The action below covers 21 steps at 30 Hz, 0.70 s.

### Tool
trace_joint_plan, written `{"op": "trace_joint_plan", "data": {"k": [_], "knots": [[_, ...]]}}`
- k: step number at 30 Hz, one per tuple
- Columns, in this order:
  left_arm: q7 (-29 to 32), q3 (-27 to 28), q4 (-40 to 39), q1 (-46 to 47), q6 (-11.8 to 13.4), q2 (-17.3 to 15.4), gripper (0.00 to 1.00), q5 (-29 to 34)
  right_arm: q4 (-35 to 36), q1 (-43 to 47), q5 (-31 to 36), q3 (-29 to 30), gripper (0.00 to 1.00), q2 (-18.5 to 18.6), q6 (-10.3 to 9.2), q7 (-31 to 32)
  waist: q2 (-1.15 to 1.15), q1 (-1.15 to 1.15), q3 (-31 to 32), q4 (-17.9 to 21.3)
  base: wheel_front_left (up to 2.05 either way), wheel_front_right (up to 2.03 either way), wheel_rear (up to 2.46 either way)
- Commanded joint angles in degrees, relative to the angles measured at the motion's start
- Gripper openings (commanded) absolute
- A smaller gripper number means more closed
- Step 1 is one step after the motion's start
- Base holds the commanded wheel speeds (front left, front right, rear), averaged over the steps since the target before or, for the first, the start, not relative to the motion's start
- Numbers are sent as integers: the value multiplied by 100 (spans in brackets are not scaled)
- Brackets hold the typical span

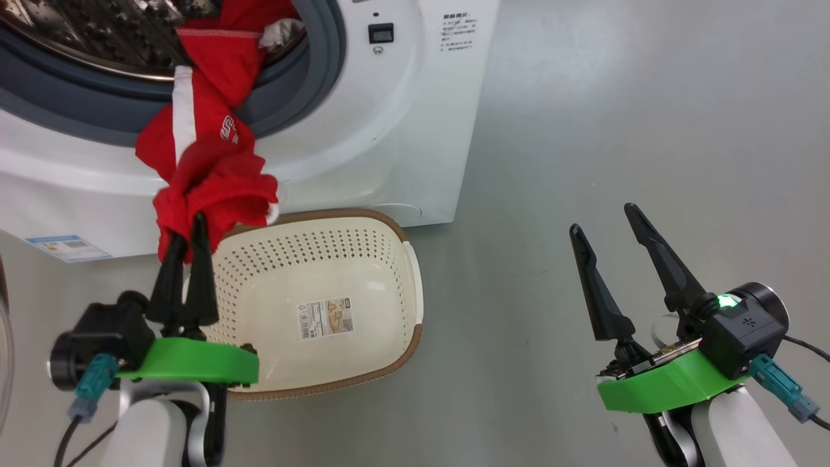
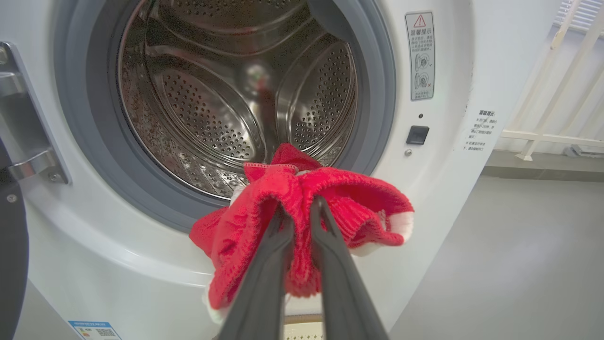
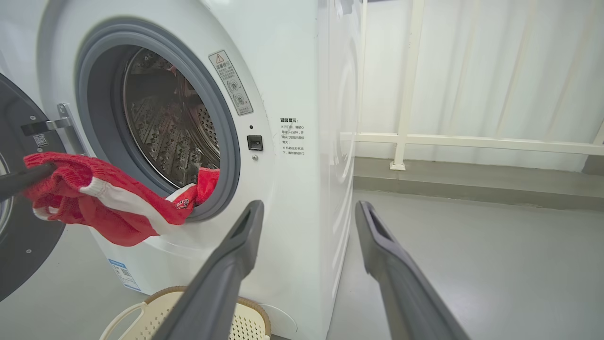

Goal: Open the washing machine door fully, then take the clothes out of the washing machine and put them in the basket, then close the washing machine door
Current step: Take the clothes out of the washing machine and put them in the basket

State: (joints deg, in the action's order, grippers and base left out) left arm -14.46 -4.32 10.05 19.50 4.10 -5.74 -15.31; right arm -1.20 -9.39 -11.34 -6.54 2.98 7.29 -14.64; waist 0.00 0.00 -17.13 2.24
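Here the washing machine stands with its door swung open. The red clothes trail from the steel drum's lip over the grey ring and hang above the basket. The basket sits on the floor against the machine, with a paper label on its bottom. The jaws of the left gripper clench the bundle's lower end. Those of the right gripper stand spread, well apart from it.

The clothes were noted as bright red knit with white trim. The washing machine was recorded white, its rubber ring grey, its drum shiny steel dotted with perforations, its small label blue. The basket was seen cream, hole-patterned, brown-rimmed. The washing machine door black; floor plain grey; right gripper black-fingered on a green mount.
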Motion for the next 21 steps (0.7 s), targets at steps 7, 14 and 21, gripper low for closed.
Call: {"op": "trace_joint_plan", "data": {"k": [7,14,21], "knots": [[-47,73,1180,262,-303,36,0,-209,166,-41,-39,-163,100,-11,20,-36,0,0,-184,83,0,0,0],[-52,-107,2358,797,-656,157,0,-197,197,-177,-77,-231,100,-11,20,-36,0,0,-512,122,0,0,0],[-52,-80,3286,1219,-758,210,0,-132,197,-364,-141,-329,100,-11,20,-36,0,0,-803,218,0,0,0]]}}
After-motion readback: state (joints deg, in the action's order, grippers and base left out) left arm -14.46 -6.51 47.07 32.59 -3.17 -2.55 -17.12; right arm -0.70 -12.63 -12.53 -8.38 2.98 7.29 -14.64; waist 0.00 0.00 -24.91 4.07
